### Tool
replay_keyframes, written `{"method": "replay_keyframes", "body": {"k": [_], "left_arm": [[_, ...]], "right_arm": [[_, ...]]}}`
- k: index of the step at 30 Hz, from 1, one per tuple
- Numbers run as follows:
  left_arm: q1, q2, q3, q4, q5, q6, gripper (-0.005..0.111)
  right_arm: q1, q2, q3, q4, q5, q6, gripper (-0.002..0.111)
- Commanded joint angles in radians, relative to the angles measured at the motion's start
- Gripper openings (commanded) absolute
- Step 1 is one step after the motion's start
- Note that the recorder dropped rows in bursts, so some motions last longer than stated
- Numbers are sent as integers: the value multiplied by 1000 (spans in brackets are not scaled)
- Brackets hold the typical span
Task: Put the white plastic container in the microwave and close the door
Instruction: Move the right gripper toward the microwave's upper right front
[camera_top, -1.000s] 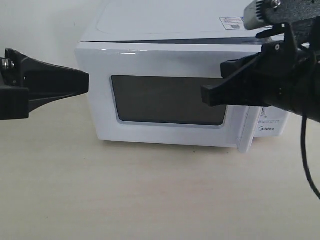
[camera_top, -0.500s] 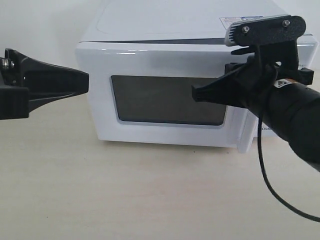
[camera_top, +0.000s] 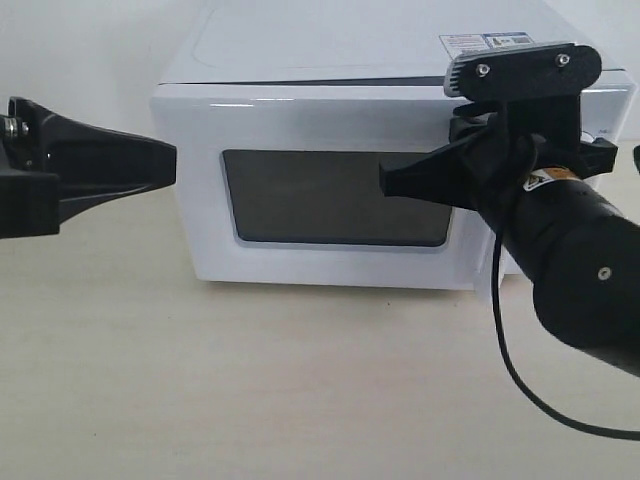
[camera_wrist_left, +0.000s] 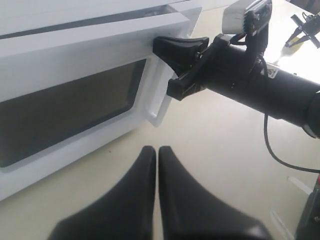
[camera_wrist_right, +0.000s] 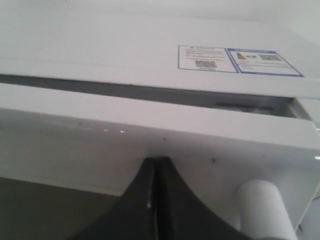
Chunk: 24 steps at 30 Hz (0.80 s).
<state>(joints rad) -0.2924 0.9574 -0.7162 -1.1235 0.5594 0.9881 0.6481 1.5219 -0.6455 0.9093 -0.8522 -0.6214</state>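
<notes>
The white microwave (camera_top: 330, 50) stands at the back of the table. Its door (camera_top: 300, 125) with the dark window (camera_top: 320, 200) is almost against the body, with a thin dark gap (camera_wrist_right: 150, 90) showing along the top. My right gripper (camera_wrist_right: 158, 160) is shut and empty, its tip (camera_wrist_left: 156, 44) touching the door's front to the left of the white bar handle's top end. My left gripper (camera_wrist_left: 157, 149) is shut on nothing and hangs off the microwave's left side (camera_top: 172, 162), apart from it. The white plastic container is out of view.
A sticker (camera_top: 487, 42) lies on the microwave's top right. The right arm covers the dials. A black cable (camera_top: 510, 370) loops down from the right arm over the beige table (camera_top: 300, 380). A wall stands behind the microwave.
The right arm has swung lower, and its shut tip has slid a little left across the door's front. The left gripper has stayed still.
</notes>
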Motion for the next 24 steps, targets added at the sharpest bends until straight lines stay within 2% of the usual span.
{"method": "replay_keyframes", "body": {"k": [1,5,13,24], "left_arm": [[-7,-8,31,-9,-22,-7,4],[-7,-8,40,-16,-74,-7,4],[-7,-8,40,-39,-63,-7,4],[-7,-8,40,-39,-63,-7,4]], "right_arm": [[1,23,-3,-6,-83,25,0],[1,25,-5,-12,-112,29,0],[-1,25,-5,-29,-188,36,0],[-1,26,-5,-25,-152,43,0]]}}
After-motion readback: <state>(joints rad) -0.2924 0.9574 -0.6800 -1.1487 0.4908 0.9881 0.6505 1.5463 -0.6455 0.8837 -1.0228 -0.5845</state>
